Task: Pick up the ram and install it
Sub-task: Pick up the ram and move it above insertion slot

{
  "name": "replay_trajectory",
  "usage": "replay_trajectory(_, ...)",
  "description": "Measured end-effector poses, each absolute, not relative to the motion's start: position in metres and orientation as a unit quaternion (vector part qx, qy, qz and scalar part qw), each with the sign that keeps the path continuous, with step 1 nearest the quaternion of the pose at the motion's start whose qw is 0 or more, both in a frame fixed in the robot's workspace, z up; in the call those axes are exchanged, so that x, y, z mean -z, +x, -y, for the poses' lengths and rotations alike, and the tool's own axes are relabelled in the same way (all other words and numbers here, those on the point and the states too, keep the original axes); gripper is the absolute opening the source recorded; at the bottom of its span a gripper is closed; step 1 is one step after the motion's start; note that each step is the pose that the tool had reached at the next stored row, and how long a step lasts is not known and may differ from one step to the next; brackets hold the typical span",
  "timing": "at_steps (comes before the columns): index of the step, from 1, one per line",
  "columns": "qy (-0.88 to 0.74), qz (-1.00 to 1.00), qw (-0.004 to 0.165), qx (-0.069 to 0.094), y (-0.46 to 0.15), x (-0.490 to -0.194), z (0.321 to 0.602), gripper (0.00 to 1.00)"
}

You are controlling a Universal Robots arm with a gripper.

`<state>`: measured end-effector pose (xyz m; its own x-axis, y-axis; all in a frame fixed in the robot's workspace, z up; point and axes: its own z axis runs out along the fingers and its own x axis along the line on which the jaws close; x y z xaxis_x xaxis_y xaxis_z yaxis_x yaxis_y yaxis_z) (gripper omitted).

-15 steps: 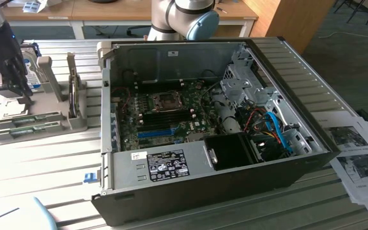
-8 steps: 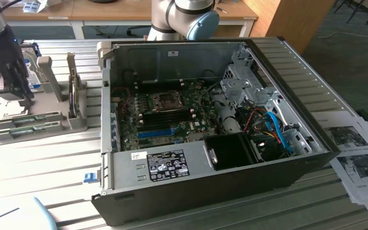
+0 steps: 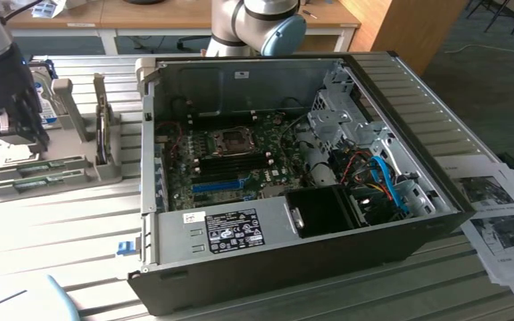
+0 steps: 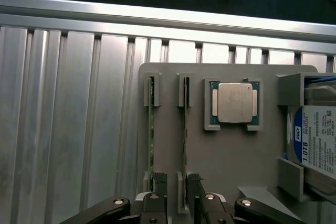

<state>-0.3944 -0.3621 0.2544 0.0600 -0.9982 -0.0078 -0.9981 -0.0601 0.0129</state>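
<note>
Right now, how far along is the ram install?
Done: nothing yet; two thin green ram strips stand edge-on in the grey slotted holder. In hand: open gripper hovers at the holder, fingers either side of one strip, gripping nothing. Left: pick-up and install into the open black computer case.

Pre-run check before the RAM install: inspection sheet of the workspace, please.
Surface: ribbed metal table with a grey fixture on it.
Job's things: ram on edge in a fixture slot, second stick beside it; PC case open, motherboard exposed.
Clutter: CPU and hard drive in fixture; papers beside case.
Grippers: gripper open, fingers either side of the ram's end.
Cables: blue cables inside case.
Surroundings: desks behind.
</note>
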Motion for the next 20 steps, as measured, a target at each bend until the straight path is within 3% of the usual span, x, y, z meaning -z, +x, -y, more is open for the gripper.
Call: replay_trajectory(20, 0.728, 0.686, 0.002, 0.007, -0.394, -0.242, 0.364, 0.29)
